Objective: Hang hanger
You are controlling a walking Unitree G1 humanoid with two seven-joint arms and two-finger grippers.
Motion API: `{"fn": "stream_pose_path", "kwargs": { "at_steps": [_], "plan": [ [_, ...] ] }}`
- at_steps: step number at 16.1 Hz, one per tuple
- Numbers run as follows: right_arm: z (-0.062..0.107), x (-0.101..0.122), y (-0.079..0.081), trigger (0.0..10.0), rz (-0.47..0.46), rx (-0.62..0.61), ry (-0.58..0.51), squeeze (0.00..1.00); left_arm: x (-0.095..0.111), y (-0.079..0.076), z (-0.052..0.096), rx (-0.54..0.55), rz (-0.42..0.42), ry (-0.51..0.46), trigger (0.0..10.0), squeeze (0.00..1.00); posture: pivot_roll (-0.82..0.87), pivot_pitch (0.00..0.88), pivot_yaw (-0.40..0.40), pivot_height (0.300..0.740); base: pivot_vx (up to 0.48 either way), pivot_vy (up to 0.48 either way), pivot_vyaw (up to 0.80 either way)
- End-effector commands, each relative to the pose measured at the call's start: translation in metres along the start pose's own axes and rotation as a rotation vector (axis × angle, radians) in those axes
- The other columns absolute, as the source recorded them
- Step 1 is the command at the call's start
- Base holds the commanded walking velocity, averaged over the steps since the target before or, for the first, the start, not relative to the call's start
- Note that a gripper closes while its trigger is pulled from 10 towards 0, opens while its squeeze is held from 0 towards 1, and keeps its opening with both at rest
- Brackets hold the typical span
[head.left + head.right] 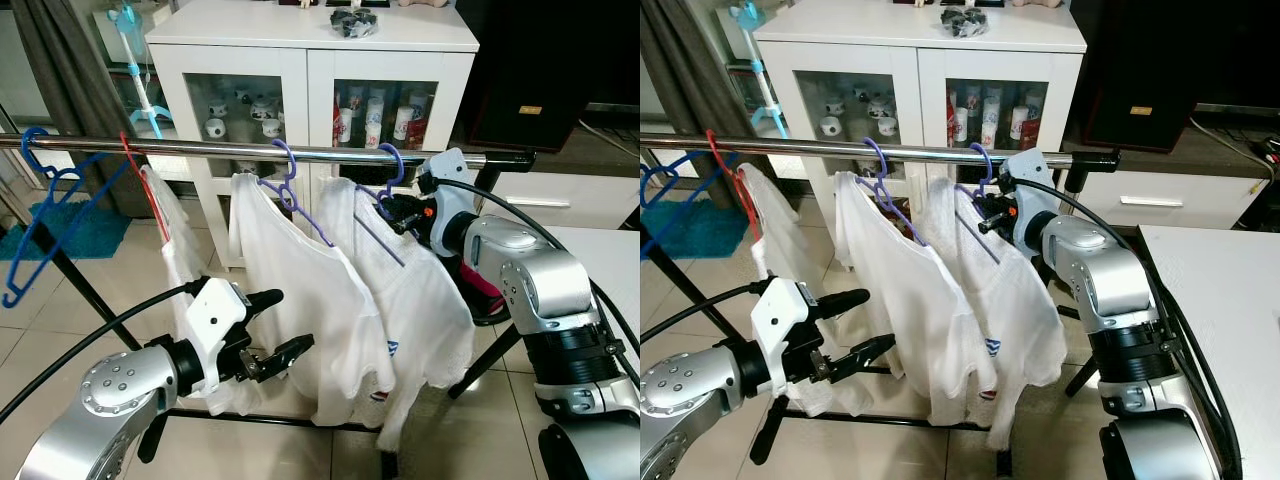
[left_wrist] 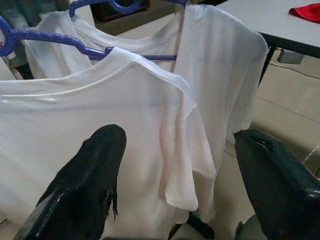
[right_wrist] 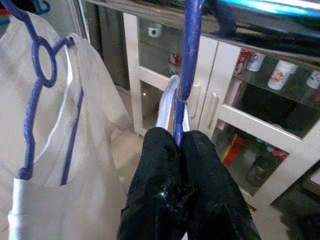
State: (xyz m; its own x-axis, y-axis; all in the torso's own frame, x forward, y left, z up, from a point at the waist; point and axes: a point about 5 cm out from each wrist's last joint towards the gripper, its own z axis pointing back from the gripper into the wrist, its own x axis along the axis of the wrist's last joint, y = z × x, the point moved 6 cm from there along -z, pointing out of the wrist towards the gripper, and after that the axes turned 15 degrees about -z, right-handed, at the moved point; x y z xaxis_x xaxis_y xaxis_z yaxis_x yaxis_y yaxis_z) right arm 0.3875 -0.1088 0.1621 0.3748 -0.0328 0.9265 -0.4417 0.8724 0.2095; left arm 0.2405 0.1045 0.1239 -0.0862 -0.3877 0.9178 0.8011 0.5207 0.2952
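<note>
At the clothes rail [image 1: 300, 152], the right gripper [image 3: 179, 145] is clamped on a purple hanger [image 1: 392, 172] already hooked over it; releasing carelessly could drag the hook off. Left gripper [image 1: 283, 325] waits below, fingers spread

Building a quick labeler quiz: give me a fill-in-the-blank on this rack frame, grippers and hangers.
1. The right gripper is shut on the neck of a ____ hanger hooked over the rail.
2. The left gripper is ____, holding nothing.
3. The blue hanger carries ____ shirt.
4. The shirts on the rail are ____.

Missing: purple; open; no; white
</note>
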Motion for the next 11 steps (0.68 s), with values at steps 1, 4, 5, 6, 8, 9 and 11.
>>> {"fn": "stream_pose_path", "kwargs": {
  "at_steps": [1,4,5,6,8,9,11],
  "plan": [
    [0.001,-0.003,-0.003,10.0,0.021,-0.031,0.015,0.00,0.000,0.000,-0.001,0.000,-0.007,-0.001,10.0,0.00,-0.13,0.000,0.025,0.740,0.000,0.000,0.00],
    [0.000,0.001,-0.003,10.0,0.028,-0.044,-0.006,0.00,0.000,0.000,-0.002,0.003,-0.007,-0.003,10.0,0.00,-0.13,0.000,0.022,0.740,0.000,0.000,0.00],
    [0.000,0.000,-0.002,10.0,0.043,-0.050,0.000,0.00,0.000,0.000,-0.002,0.005,-0.007,-0.003,10.0,0.00,-0.13,0.000,0.022,0.740,0.000,0.000,0.00],
    [0.000,-0.001,-0.002,10.0,0.051,-0.053,0.002,0.00,0.000,0.000,-0.002,0.009,-0.007,-0.005,10.0,0.00,-0.13,0.000,0.019,0.740,0.000,0.000,0.00],
    [0.001,0.001,0.001,10.0,0.040,-0.039,-0.004,0.00,0.004,0.008,-0.002,0.071,0.004,-0.027,10.0,0.00,-0.13,0.000,0.015,0.740,0.000,0.000,0.00],
    [0.002,0.002,-0.001,10.0,0.042,-0.052,-0.011,0.00,0.004,0.011,-0.002,0.100,0.011,-0.023,10.0,0.00,-0.13,0.000,0.012,0.740,0.000,0.000,0.00],
    [0.013,0.020,0.005,10.0,0.002,-0.043,-0.143,0.00,0.003,0.035,-0.003,0.291,0.049,-0.005,10.0,0.00,-0.12,0.000,0.004,0.740,0.000,0.000,0.00]
  ]
}}
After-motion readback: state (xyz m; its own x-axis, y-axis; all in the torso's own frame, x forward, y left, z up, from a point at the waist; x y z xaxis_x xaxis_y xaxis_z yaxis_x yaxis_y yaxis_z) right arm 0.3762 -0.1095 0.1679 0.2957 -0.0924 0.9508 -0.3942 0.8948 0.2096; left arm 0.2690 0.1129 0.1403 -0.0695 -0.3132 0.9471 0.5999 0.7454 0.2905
